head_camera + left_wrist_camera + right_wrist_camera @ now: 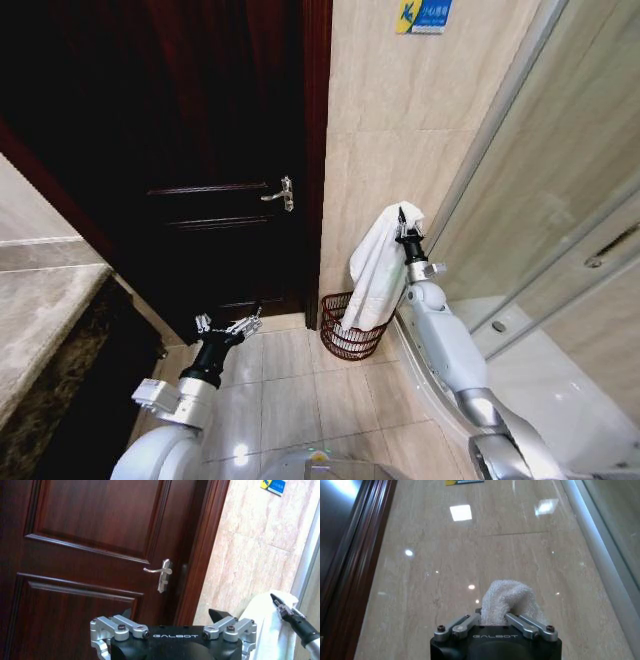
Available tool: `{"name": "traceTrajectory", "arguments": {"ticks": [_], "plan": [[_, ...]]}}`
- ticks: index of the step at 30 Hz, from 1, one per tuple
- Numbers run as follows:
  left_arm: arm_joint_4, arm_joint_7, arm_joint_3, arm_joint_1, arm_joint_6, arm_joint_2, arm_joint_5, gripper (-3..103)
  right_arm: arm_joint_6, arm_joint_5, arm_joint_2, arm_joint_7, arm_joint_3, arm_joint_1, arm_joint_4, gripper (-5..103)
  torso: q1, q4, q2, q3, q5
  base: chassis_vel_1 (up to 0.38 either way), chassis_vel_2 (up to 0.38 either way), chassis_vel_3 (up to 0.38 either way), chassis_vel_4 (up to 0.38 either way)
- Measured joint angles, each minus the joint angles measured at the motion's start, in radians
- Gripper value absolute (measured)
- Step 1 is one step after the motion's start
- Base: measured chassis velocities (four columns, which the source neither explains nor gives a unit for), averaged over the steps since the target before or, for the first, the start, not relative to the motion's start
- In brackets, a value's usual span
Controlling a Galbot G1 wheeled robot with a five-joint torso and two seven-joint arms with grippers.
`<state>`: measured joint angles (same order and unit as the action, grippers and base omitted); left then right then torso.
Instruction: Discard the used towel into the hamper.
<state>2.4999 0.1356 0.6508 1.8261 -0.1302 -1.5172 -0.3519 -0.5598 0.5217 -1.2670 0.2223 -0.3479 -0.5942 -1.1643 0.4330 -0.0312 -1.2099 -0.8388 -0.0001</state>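
A white towel (pixel 378 268) hangs from my right gripper (pixel 404 222), which is shut on its top end, held up by the beige tiled wall. The towel's lower end drapes down over the rim of the hamper (pixel 340 328), a low dark reddish-brown wire basket on the floor by the door frame. From the right wrist, the towel (pixel 507 600) bunches between the fingers (pixel 462 624) of that gripper. The left wrist view shows the same towel (pixel 265 626) and the right gripper (pixel 281 605) farther off. My left gripper (pixel 228 325) is open, low near the dark door, holding nothing.
A dark wooden door (pixel 200 150) with a metal lever handle (pixel 283 194) stands closed to the left of the hamper. A glass shower enclosure (pixel 560 200) runs along the right. A stone counter (pixel 40 320) lies at the left. Beige floor tiles (pixel 290 395) lie between.
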Motion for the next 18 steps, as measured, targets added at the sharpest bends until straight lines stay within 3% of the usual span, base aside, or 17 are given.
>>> {"name": "traceTrajectory", "arguments": {"ticks": [18], "plan": [[0.0, 0.0, 0.0, 0.0, 0.0, 0.0, 0.0, 100, -0.082, -0.032, -0.052, 0.054, -0.034, 0.016, 0.186, 8, 0.0, 0.0, 0.0, 0.0, -0.0001, 0.0, 0.0, 0.0, 0.0]]}}
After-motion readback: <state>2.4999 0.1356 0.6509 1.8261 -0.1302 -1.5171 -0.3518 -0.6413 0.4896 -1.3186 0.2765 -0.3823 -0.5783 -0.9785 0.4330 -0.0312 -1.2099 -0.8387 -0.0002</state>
